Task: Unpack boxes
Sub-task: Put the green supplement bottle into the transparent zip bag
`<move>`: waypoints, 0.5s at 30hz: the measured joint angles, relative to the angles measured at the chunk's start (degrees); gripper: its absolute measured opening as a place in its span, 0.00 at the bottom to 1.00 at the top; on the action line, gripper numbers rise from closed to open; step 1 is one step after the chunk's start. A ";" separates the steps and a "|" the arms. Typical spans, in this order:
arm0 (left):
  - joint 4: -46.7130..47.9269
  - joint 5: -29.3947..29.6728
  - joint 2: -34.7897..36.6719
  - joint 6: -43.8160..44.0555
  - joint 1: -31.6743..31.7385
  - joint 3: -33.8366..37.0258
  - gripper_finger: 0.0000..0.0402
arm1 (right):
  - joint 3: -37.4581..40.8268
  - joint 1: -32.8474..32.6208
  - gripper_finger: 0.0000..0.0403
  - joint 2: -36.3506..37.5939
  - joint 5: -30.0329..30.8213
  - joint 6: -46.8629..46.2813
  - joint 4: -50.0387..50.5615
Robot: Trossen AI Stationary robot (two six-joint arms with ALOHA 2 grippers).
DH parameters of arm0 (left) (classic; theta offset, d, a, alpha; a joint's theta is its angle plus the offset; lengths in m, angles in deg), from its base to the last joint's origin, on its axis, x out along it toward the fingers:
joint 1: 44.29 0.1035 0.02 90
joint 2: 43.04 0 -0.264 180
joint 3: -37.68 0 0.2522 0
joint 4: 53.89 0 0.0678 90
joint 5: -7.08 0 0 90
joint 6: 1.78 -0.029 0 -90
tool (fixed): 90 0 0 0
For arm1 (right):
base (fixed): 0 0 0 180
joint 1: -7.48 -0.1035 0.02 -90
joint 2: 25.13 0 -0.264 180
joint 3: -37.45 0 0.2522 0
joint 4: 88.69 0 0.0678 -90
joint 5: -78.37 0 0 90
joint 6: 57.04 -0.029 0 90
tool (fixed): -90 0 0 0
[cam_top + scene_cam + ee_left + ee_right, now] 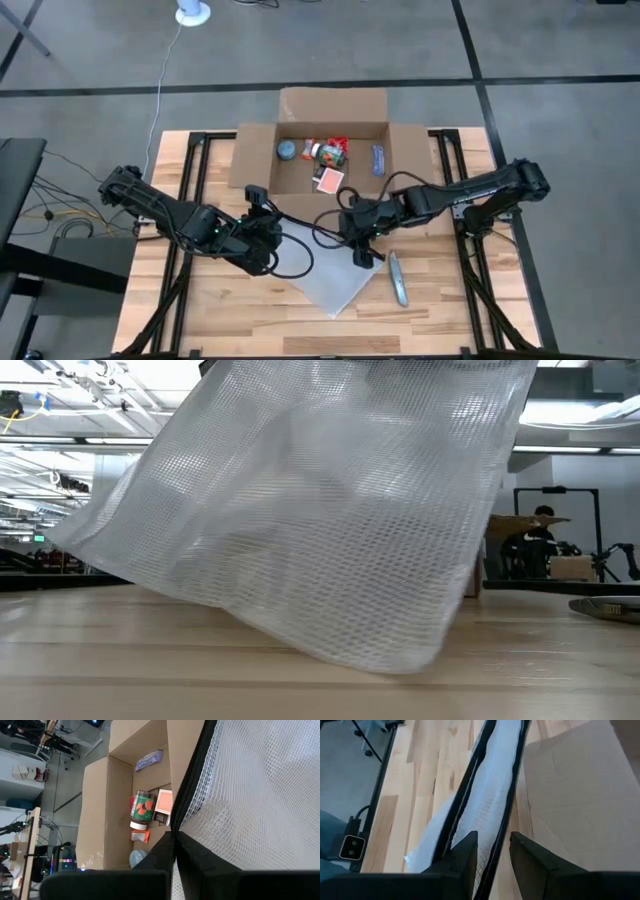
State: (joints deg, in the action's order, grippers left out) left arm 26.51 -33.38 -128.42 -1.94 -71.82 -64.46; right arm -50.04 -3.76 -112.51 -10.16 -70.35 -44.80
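The brown cardboard box [262,150] stands open at the table's far middle, with its flaps spread out. Inside it are a jar [330,153], an orange card [330,180], a round tin [287,150] and a purple packet [377,158]. Nearer than the box, a white mesh zip bag [330,275] is held up between my two grippers. My left gripper [272,232] is shut on the bag's left part and my right gripper [357,248] is open around its right part. In the low view the bag [330,510] fills most of the picture. My left gripper pinches the bag's dark zip edge [176,827] between its two shut fingers. The mesh spreads away beyond the fingers, lifted off the table. My right gripper has one side of the bag's open zip mouth [496,851] between its two fingers, which lie across that edge. The mouth's other zip edge [455,820] runs free past the outer side of one finger. The bag hangs below, its lower corner [405,660] just at the tabletop.
A slim grey object [398,278] lies on the table to the right of the bag. The box's near flap [580,795] lies flat just beyond the grippers. Bare wood shows along the near edge [240,325].
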 joint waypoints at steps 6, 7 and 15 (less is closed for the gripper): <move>-3.34 0.77 -0.05 -2.66 0.05 0.00 0.00 | -0.11 1.39 0.21 -1.19 0.00 -1.69 3.16; -4.16 0.83 -0.05 -3.15 0.05 0.00 0.00 | -0.01 1.59 0.17 -1.30 -0.02 -1.74 4.55; -5.21 -1.48 -0.07 -1.29 0.39 0.00 0.00 | -7.06 2.52 0.00 0.05 2.35 8.70 16.65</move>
State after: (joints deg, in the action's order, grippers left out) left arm 21.30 -34.86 -128.49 -3.22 -71.43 -64.46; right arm -57.11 -1.24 -112.46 -7.81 -61.65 -28.15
